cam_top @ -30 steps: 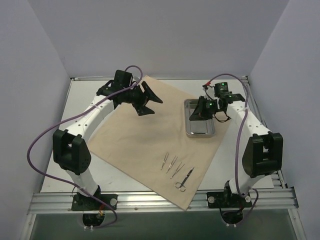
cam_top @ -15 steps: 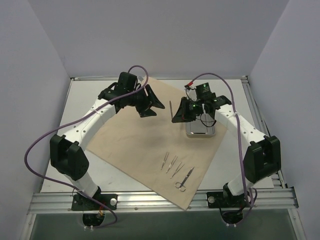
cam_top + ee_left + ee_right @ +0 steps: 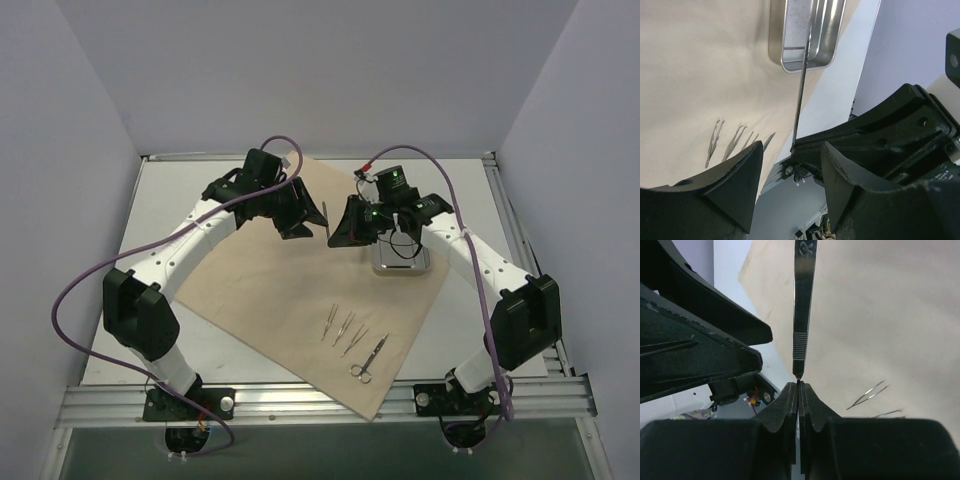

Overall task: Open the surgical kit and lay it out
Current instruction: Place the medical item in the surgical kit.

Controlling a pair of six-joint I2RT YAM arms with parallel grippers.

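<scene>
Scalpel handle point(image 3: 799, 310) in right gripper point(image 3: 798, 385), engraving point(image 3: 805, 247) close-up only

Left gripper point(image 3: 308, 216) and right gripper point(image 3: 333, 238) crowd mid-air, steel instrument point(image 3: 327, 214) upright between them, tray point(image 3: 403, 266) beneath right arm point(image 3: 470, 255), left half of wrap sheet point(image 3: 250, 290) open.

White-shelled left arm point(image 3: 190, 235) and right arm point(image 3: 478, 262), chunky black joints point(image 3: 143, 310), purple cables point(image 3: 60, 300) looping off each, red light point(image 3: 393, 178) glowing on the right wrist.

We are seeing soft, even overhead light, faint shadows on the wrap sheet point(image 3: 270, 280), mild glare on the steel tray point(image 3: 805, 67), and dark, blurring fingers point(image 3: 735, 185) in the left wrist view.
</scene>
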